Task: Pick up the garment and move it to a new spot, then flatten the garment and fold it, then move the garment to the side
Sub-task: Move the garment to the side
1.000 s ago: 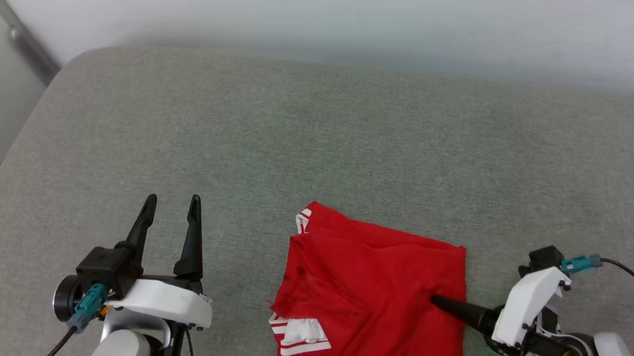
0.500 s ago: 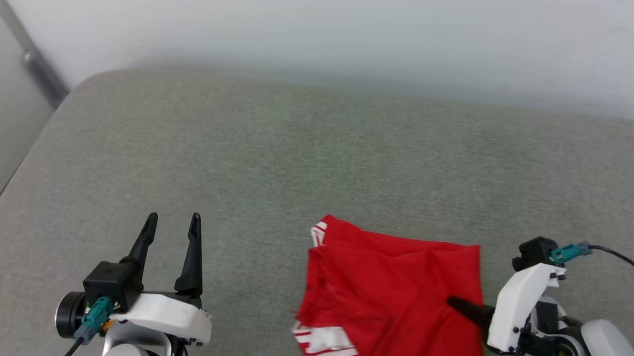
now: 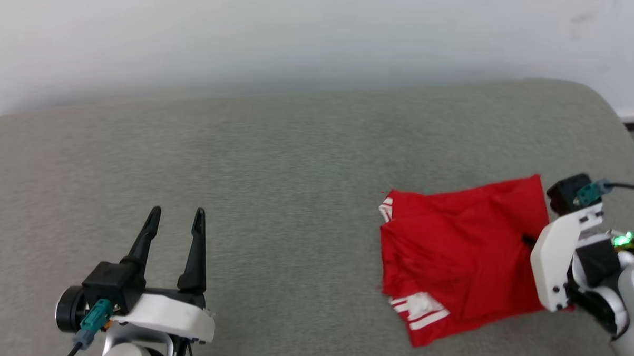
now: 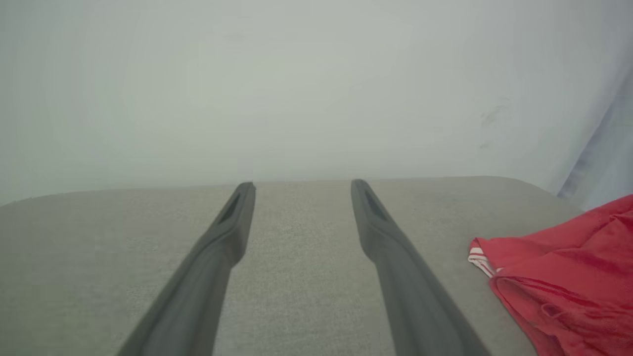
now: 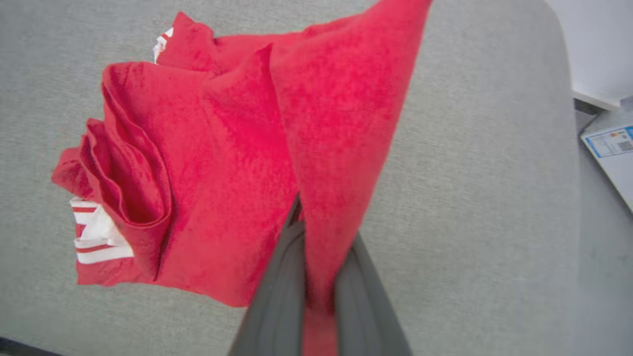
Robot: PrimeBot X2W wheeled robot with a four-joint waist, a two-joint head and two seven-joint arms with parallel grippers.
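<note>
The garment (image 3: 457,251), a folded red jersey with white, red-striped trim at two corners, lies at the right of the grey cushion (image 3: 275,166). Its right edge is pinched between the fingers of my right gripper (image 3: 528,240), which is shut on it. In the right wrist view the red garment (image 5: 222,163) hangs lifted from my right gripper (image 5: 316,257), its folds drooping over the cushion. My left gripper (image 3: 176,212) stands open at the lower left, well clear of the garment (image 4: 564,277), with nothing between its fingers (image 4: 376,217).
A pale wall (image 3: 301,35) rises behind the cushion. The cushion's rounded right edge (image 3: 609,109) drops off to a floor with a white box (image 5: 610,148) bearing a blue label. Bare cushion spreads left of the garment and behind it.
My right gripper has shut on the garment's right edge and carried it rightward and farther back. The head view has turned right. The left gripper stays open.
</note>
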